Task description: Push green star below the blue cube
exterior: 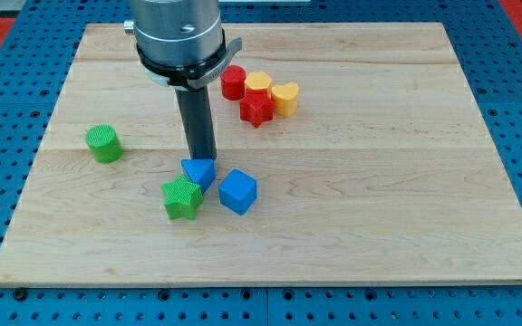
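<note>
You'll find the green star-shaped block (181, 198) near the wooden tabletop's (379, 199) bottom, touching the blue triangular block (198, 170) up-right of it and left of the blue cube (237, 191). My tip (204, 159) sits right behind the blue triangular block; contact is hard to judge. There's no jawed end effector, just the dark rod.

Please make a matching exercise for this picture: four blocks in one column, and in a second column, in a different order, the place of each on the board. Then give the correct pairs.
Blocks
1. green star-shaped block
2. blue cube block
3. green cylinder block
4. yellow heart-shaped block

Places
A. alone near the view's left edge
B. in the cluster near the view's top
C. to the view's right of the blue triangular block
D. touching the blue triangular block, lower left of my tip

Pairs: 1-D, 2-C, 3-A, 4-B
</note>
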